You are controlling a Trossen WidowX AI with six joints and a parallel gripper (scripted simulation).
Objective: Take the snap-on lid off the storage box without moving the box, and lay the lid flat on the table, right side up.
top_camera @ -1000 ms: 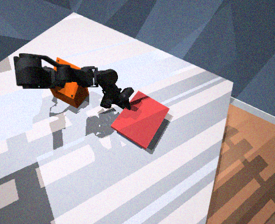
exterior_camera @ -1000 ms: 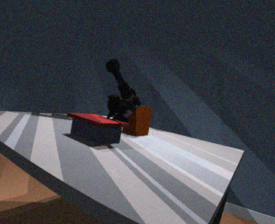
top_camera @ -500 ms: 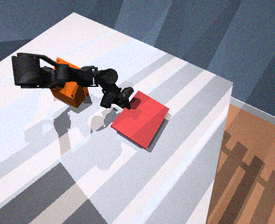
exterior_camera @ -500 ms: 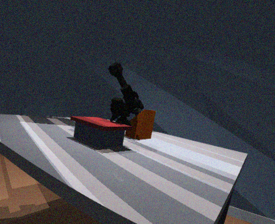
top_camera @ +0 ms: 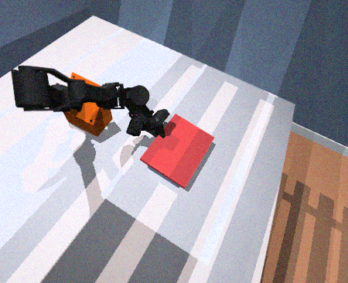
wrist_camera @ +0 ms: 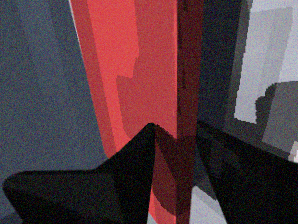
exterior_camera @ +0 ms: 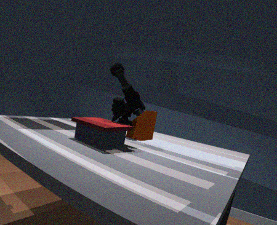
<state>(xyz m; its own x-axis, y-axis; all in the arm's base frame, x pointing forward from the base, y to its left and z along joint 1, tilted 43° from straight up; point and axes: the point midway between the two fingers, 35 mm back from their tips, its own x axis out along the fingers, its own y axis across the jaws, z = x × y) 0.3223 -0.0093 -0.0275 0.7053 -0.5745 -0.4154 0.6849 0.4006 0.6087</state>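
Observation:
The red lid (top_camera: 186, 155) (exterior_camera: 102, 122) (wrist_camera: 155, 65) sits level on top of the dark blue-grey storage box (exterior_camera: 96, 136) (wrist_camera: 217, 60), and its rim overhangs the walls. In the top view the lid hides most of the box. My gripper (top_camera: 165, 126) (wrist_camera: 174, 127) is shut on the edge of the lid, on the side toward the arm. In the wrist view one finger lies against the lid's top and the other on the underside of its rim. In the exterior view the fingertips are hard to make out behind the lid.
An orange block (top_camera: 101, 121) (exterior_camera: 144, 126) with small dark holes stands on the table (top_camera: 233, 155) (exterior_camera: 160, 172) under and beside the arm, behind the gripper. The table's edge runs beyond the box, with a wooden floor below it.

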